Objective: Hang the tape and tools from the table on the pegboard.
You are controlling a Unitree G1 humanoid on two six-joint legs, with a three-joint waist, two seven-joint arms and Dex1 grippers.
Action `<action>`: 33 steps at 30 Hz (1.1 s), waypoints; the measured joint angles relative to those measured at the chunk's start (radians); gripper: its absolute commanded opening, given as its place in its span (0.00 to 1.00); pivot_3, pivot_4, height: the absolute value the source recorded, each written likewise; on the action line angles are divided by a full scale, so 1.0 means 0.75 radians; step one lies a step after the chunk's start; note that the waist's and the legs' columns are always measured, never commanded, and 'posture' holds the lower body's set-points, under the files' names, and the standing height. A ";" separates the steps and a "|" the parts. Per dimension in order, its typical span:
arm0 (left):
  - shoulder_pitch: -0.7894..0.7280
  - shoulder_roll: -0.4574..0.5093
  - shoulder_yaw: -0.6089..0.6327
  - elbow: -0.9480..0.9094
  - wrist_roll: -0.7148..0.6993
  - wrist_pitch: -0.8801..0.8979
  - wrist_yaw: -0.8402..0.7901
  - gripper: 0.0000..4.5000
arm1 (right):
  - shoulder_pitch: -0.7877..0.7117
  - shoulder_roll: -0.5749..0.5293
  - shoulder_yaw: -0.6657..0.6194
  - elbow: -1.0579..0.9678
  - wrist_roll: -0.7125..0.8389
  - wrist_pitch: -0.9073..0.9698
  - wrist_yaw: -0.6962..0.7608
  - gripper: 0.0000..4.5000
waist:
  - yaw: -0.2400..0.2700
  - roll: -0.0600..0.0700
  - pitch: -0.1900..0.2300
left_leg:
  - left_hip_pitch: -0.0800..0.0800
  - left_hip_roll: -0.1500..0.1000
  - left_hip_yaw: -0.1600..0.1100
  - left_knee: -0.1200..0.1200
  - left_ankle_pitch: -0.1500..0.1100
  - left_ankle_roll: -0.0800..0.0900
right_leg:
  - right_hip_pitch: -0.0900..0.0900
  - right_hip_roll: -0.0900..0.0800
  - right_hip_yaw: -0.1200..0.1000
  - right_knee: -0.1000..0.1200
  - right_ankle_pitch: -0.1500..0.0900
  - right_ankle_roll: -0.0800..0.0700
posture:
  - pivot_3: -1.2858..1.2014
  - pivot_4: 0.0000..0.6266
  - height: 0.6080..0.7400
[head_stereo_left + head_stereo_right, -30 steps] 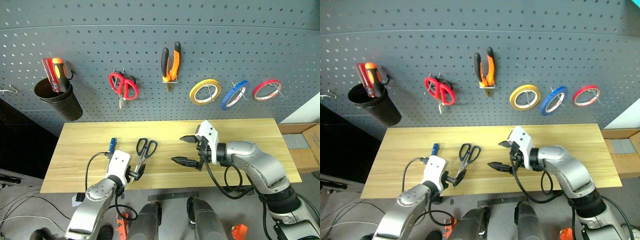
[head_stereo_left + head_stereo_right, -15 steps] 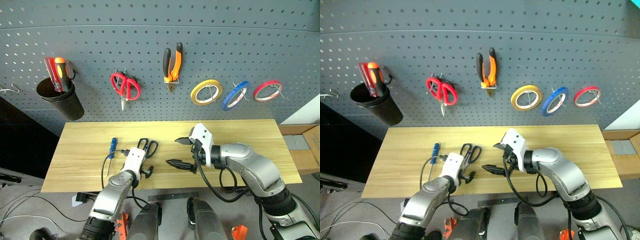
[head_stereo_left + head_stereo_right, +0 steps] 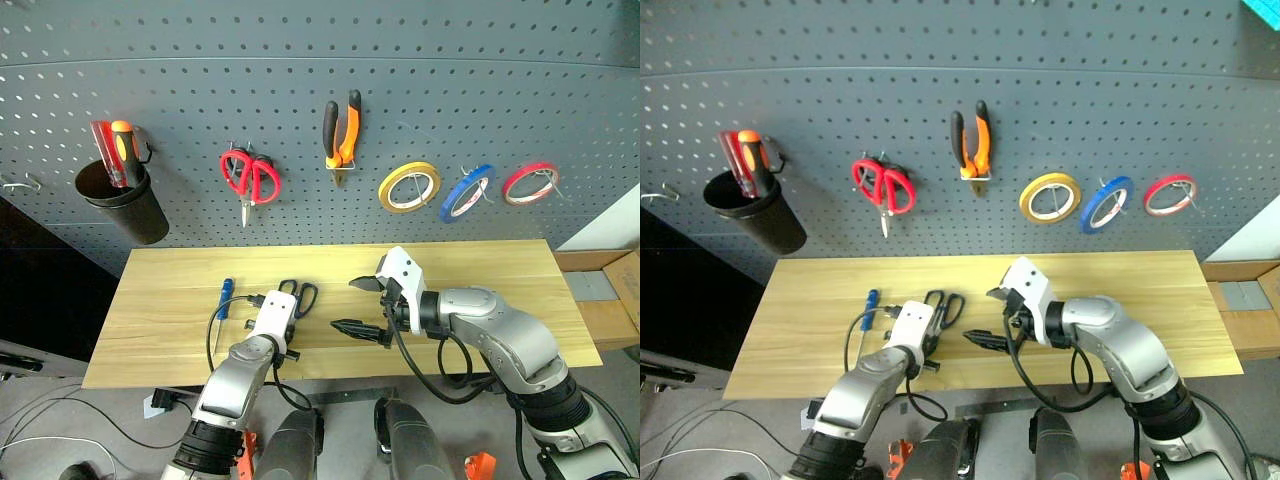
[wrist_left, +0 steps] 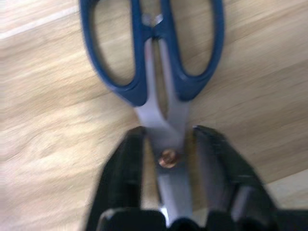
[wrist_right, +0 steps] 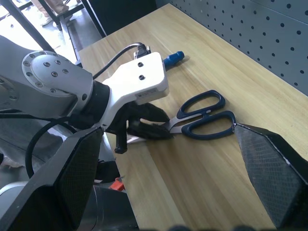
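Observation:
Blue-handled scissors [image 3: 298,293] lie on the light wood table [image 3: 480,265]. My left gripper [image 4: 166,139] is closing on their steel blades at the pivot, one black finger [image 4: 127,163] on each side. The handles [image 5: 202,118] point away from it, towards the pegboard [image 3: 200,80]. A small blue-handled screwdriver [image 3: 224,297] lies just left of that hand. My right gripper [image 3: 345,304] hangs open over the table's middle, to the right of the scissors, holding nothing. The blue tape [image 3: 467,191] and the orange-and-black pliers [image 3: 342,125] hang on the pegboard.
On the pegboard hang a black cup [image 3: 122,205] holding red and orange screwdrivers, red scissors [image 3: 248,172], a yellow tape roll [image 3: 408,186] and a red tape roll [image 3: 530,182]. A cardboard box [image 3: 600,290] stands past the table's right end.
My left gripper came forward and down over the scissors' blades and is closing on them. The right arm has kept still, open.

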 measured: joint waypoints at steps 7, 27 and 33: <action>0.102 0.042 0.110 -0.129 -0.058 -0.091 -0.064 0.12 | -0.038 0.153 -0.154 0.124 0.040 -0.168 -0.041 1.00 | -0.001 0.000 0.000 | -0.003 0.000 0.000 0.000 0.000 0.000 | -0.003 0.000 0.000 0.000 0.000 0.000 | 0.52 0.38 1.00; 0.275 0.051 0.320 -0.392 -0.078 -1.100 -0.136 0.10 | -0.223 0.243 -0.239 0.422 0.099 -0.570 0.155 1.00 | 0.039 0.002 -0.030 | -0.003 -0.001 0.000 0.000 0.000 0.000 | -0.002 0.001 -0.001 -0.002 0.001 -0.001 | 0.56 0.27 1.00; 0.205 0.051 0.321 -0.367 -0.087 -1.109 -0.142 0.10 | -0.271 0.252 -0.263 0.438 0.099 -0.641 0.159 1.00 | 0.039 0.002 -0.054 | -0.003 -0.001 0.001 0.000 0.000 0.000 | -0.002 0.002 -0.001 -0.002 0.001 -0.001 | 0.56 0.24 1.00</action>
